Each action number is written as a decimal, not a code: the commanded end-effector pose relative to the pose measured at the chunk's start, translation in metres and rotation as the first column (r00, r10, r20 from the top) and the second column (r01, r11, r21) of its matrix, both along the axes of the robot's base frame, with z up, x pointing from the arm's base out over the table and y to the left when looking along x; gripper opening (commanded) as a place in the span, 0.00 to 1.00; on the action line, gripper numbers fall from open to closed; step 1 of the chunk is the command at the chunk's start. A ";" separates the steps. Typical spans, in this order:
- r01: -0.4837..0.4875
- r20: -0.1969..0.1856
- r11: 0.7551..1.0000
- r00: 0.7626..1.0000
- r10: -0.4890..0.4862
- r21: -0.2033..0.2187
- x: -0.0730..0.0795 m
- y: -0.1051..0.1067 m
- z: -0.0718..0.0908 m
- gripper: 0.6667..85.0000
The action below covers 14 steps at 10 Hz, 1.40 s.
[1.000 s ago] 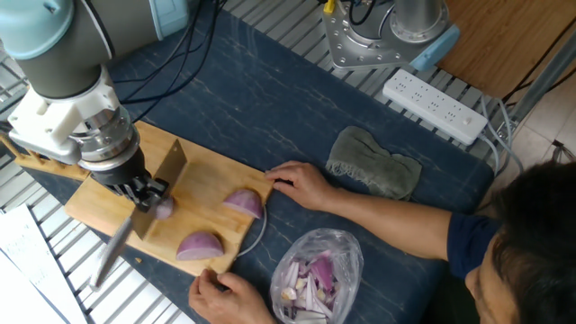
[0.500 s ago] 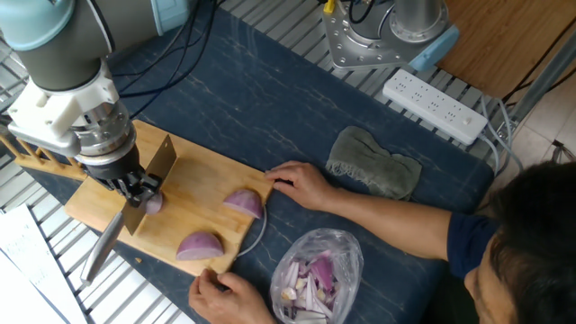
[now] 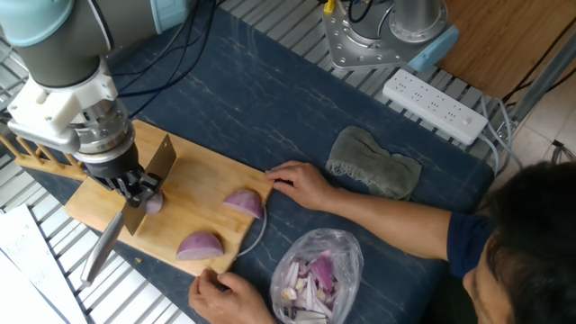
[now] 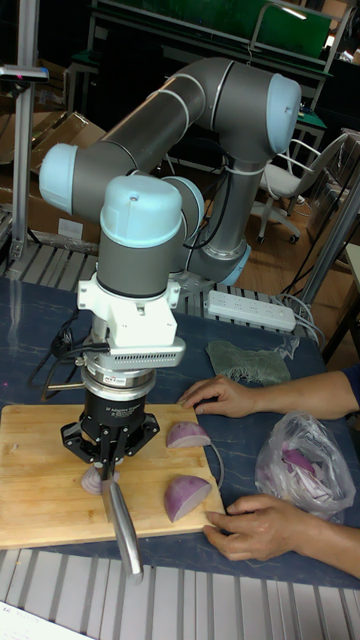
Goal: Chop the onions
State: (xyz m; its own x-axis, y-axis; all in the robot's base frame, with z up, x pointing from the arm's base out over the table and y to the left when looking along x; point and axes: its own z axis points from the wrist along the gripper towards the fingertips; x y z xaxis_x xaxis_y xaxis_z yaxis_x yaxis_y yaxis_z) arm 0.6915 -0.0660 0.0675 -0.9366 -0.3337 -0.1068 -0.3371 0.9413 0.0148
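On the wooden cutting board [image 3: 196, 178] [image 4: 40, 470] lie two red onion wedges, one [image 3: 243, 202] [image 4: 187, 434] near the board's right edge and one [image 3: 200, 245] [image 4: 188, 495] at its front. A smaller onion piece [image 3: 156, 205] [image 4: 93, 482] sits right under my gripper [image 3: 135, 191] [image 4: 108, 458]. The gripper is shut on a knife [image 3: 155, 169] [image 4: 125, 535], whose broad blade is at the small piece and whose handle sticks out past the board's front edge.
A person's hands [image 3: 301, 184] [image 3: 220, 295] hold the board's right edge and front corner. A clear bag of onion scraps [image 3: 315, 274] [image 4: 300, 465] lies to the right. A grey cloth [image 3: 373, 162] and a power strip [image 3: 435, 106] lie further back.
The gripper and knife shifted slightly left and back over the small onion piece during the first half second, then stayed still. The wedges and hands have not moved.
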 end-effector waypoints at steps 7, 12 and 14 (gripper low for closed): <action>0.021 -0.064 0.999 0.998 -0.018 0.037 -0.005 0.007 0.042 0.00; 0.022 -0.097 1.000 0.995 -0.021 0.013 -0.015 0.011 0.058 0.00; 0.011 -0.119 0.999 0.993 -0.016 -0.045 -0.026 -0.005 0.065 0.00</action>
State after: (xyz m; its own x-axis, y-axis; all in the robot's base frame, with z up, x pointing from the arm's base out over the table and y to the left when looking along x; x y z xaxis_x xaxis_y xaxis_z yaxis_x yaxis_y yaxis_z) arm 0.6750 -0.0636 0.1203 -0.9458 -0.3244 -0.0122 -0.3246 0.9450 0.0398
